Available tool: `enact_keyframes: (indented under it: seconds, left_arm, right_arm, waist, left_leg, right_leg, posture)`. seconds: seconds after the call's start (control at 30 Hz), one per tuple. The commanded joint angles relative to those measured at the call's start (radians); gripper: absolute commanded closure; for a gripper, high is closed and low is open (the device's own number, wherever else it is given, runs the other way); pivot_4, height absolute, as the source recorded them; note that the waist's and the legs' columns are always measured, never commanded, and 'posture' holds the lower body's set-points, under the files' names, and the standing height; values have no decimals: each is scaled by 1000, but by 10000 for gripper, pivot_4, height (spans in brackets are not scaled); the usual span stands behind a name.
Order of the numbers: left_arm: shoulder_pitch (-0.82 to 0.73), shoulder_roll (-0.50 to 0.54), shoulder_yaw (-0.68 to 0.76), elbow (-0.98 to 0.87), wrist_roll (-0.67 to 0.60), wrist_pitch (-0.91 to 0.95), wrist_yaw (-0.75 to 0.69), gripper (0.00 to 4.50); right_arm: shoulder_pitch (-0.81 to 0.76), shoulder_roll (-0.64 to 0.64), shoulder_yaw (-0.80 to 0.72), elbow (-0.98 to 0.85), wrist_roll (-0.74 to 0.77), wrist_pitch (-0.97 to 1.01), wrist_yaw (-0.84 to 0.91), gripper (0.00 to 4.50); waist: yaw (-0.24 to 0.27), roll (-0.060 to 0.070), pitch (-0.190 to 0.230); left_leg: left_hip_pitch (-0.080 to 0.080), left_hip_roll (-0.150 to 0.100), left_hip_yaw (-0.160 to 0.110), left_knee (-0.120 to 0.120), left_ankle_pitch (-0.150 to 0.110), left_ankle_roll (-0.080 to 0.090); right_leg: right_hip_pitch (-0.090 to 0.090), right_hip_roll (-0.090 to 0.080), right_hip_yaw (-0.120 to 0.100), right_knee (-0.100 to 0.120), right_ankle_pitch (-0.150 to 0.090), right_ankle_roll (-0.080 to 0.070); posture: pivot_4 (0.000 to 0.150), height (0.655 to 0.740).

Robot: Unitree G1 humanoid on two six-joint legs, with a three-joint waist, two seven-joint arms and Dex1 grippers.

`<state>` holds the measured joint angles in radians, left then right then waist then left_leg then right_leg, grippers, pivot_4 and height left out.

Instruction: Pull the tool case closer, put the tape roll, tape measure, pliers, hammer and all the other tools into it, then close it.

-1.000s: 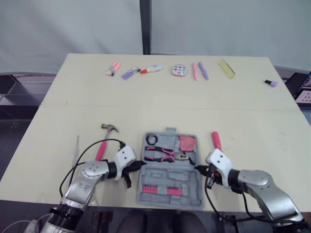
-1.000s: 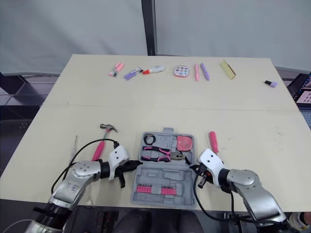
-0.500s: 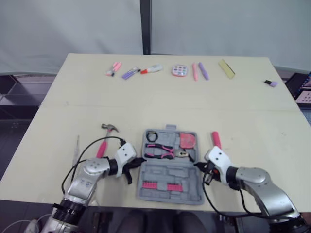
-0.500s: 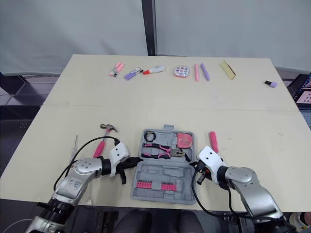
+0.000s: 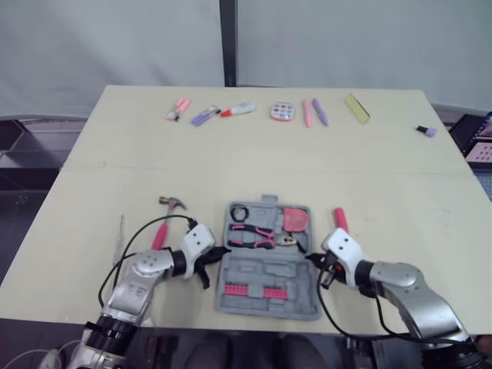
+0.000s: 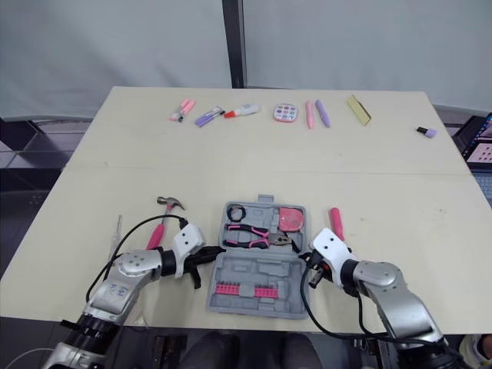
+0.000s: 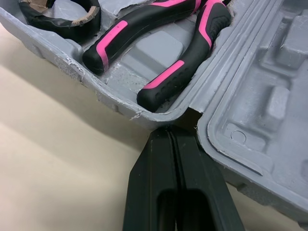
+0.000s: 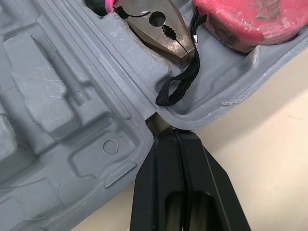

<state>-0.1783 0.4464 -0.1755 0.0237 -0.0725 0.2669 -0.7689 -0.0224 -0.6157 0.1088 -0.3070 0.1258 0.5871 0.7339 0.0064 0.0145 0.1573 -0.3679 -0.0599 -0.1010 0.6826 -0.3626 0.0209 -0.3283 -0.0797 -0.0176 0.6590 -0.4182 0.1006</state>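
Observation:
The grey tool case (image 5: pixel 269 270) lies open near the table's front edge. Its far half holds the black tape roll (image 5: pixel 239 213), the pink-and-black pliers (image 5: pixel 257 234) and the red tape measure (image 5: pixel 296 220). Pink bits (image 5: pixel 250 291) sit in the near half. The hammer (image 5: pixel 163 227) lies on the table left of the case. A pink-handled tool (image 5: pixel 339 219) lies to the right of the case. My left gripper (image 7: pixel 171 131) is shut, its tips in the case's left hinge notch. My right gripper (image 8: pixel 175 132) is shut, its tips in the right hinge notch.
A thin metal tool (image 5: pixel 121 234) lies left of the hammer. Along the far side are markers (image 5: pixel 205 115), a round palette (image 5: pixel 281 112), two pens (image 5: pixel 314 112), a yellow block (image 5: pixel 357 108) and a small purple item (image 5: pixel 425 131).
The case has shifted slightly away from the front edge and turned straighter. Both grippers moved with it, staying at its hinge notches.

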Motion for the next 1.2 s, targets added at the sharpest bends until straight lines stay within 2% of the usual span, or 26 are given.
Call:
enact_keyframes:
  seconds: [0.03, 1.2]
  left_arm:
    - [-3, -8, 0, -6, -1, -15, 12, 44506]
    - [-47, -21, 14, 48, -1, -38, 35, 44506]
  right_arm:
    - [1, 3, 1, -10, 7, -19, -5, 45000]
    - [-50, 35, 16, 38, -15, -38, -22, 45000]
  waist:
    - [-1, 0, 0]
    - [-7, 0, 0]
  left_leg:
    - [0, 0, 0, 0, 0, 0]
    - [0, 0, 0, 0, 0, 0]
  right_leg:
    - [0, 0, 0, 0, 0, 0]
    - [0, 0, 0, 1, 0, 0]
  posture:
    - [1500, 7134]
    - [1500, 7134]
